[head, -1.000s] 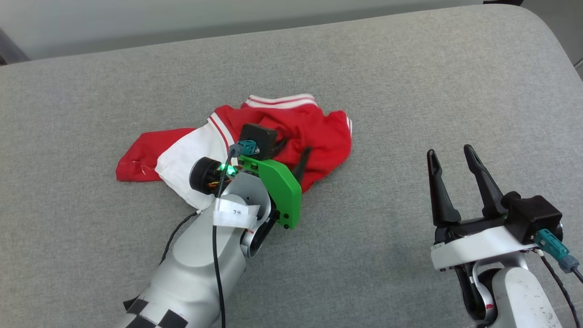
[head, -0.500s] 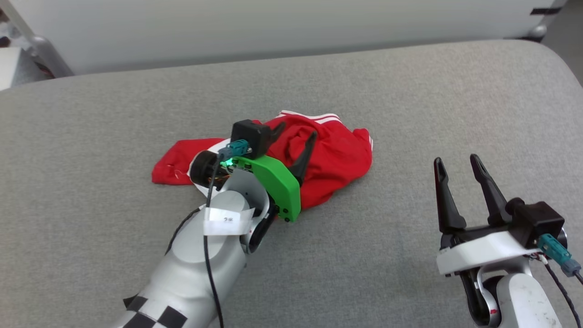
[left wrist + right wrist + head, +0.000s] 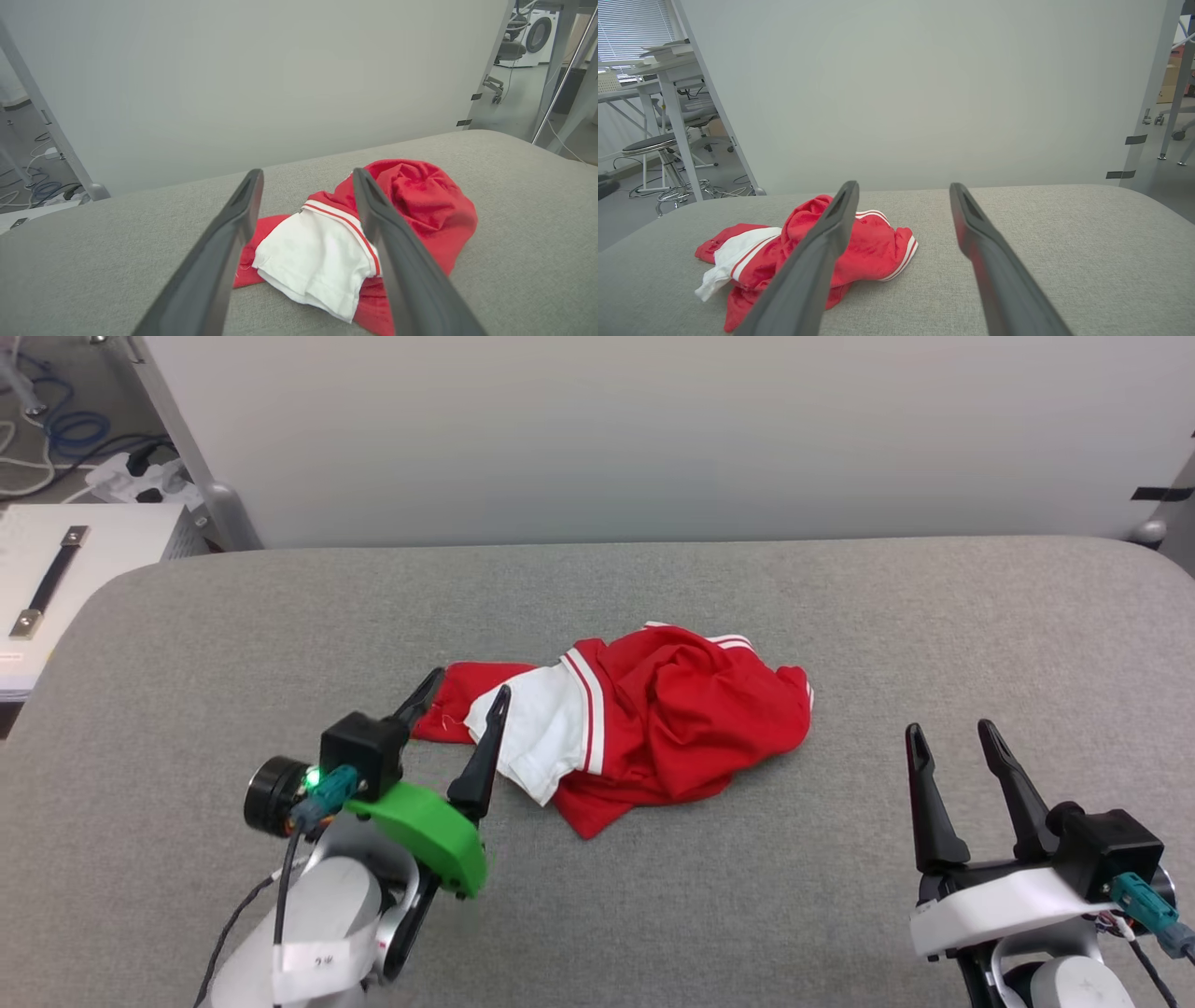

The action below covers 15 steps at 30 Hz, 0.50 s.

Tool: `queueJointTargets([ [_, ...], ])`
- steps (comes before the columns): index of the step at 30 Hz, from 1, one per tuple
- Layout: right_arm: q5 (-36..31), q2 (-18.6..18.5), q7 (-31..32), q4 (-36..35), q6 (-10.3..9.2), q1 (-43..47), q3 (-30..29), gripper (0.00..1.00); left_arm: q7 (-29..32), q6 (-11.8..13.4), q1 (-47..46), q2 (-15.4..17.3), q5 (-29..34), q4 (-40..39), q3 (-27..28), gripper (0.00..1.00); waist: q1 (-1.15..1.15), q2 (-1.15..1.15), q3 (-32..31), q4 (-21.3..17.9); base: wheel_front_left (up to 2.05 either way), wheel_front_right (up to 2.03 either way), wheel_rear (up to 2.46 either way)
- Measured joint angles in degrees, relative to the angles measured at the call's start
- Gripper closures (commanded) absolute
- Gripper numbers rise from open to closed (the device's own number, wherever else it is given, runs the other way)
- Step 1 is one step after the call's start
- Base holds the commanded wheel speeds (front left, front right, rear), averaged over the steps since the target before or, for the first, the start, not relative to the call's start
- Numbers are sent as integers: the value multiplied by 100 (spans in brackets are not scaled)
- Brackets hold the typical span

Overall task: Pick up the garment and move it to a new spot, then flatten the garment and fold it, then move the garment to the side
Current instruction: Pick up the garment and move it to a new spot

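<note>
While the garment (image 3: 672, 719) lies crumpled in the middle of the table (image 3: 840, 597), nothing holds it.
The left gripper (image 3: 471, 683) is spread wide by the white sleeve (image 3: 532, 728), and the right gripper (image 3: 948, 728) is spread wide, well apart. Flattening looks next: each must pinch an edge and pull.

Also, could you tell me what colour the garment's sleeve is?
The sleeve is white with a red stripe; clearest in left wrist view.

your head camera looks down from above the near edge of the grey table (image 3: 840, 616). both wrist cameras sit low near it, facing the far wall (image 3: 233, 84), and all three share the garment (image 3: 691, 728).
</note>
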Motion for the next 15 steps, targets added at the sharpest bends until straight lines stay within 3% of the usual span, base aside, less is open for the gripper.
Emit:
queueJointTargets([
  [7, 2, 1, -10, -26, 0, 192, -10, 0, -54, 350, 1009, 112, 27, -955, 401, 0, 0, 0, -205, 121, 0, 0, 0],
  [15, 2, 2, -19, -30, 0, 283, -2, 0, -55, 470, 2000, -331, 231, -1603, 1028, 0, 0, 0, -249, 149, 0, 0, 0],
])
